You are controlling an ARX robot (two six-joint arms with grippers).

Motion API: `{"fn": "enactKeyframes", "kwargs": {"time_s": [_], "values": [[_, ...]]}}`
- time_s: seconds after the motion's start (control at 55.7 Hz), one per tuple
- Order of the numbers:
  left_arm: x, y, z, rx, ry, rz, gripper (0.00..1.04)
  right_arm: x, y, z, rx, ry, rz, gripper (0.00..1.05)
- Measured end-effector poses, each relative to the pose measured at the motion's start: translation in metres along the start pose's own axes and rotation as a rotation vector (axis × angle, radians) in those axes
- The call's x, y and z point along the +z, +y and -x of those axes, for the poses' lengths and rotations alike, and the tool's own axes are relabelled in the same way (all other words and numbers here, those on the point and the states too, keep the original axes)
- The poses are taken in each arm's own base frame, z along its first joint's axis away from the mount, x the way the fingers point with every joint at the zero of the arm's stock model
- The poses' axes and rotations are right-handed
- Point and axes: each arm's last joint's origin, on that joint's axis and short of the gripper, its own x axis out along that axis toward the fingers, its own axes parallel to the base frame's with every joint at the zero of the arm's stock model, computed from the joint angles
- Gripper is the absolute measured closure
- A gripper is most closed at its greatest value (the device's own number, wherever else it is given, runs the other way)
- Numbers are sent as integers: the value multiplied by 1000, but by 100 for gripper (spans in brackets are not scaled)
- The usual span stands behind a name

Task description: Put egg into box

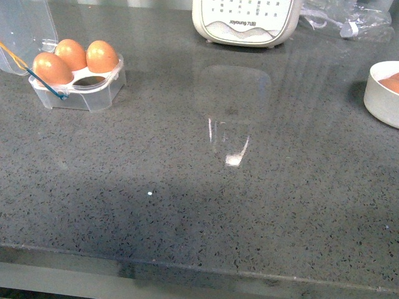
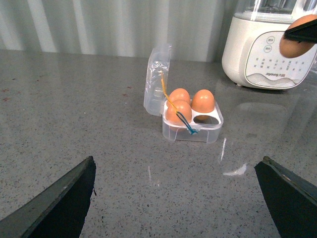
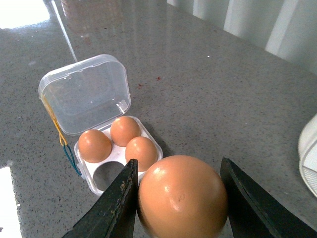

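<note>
While the right pincer [image 3: 179,203] grips the egg [image 3: 182,196] in the air above the grey worktop [image 1: 262,205], the box [image 1: 93,98] sits at the worktop's far left, lid [image 1: 22,28] raised. It holds 3 other eggs [image 1: 72,53], and 1 cup [image 1: 92,80] is empty. The left pincer [image 2: 178,159] hangs spread wide, gripping nothing.

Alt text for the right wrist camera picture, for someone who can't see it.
The right gripper holds a brown egg close to the camera, over a grey countertop. Beyond it sits the open clear box, with three eggs and one empty cup.
</note>
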Motion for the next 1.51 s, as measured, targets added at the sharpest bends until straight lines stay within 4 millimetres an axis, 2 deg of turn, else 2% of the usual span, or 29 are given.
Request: {"fn": "enactKeyframes", "kwargs": {"time_s": [0.198,0.593,0.772,1.509], "values": [[0,0,0,0,0,0,7,-10,9,-39,65,3,-42,62],[0,0,0,0,0,0,7,-22,34,-81,150,-7,-112,62],[0,0,0,0,0,0,7,-23,45,-86,193,-5,-111,62],[0,0,0,0,0,0,7,-43,51,-90,229,73,-78,62]]}}
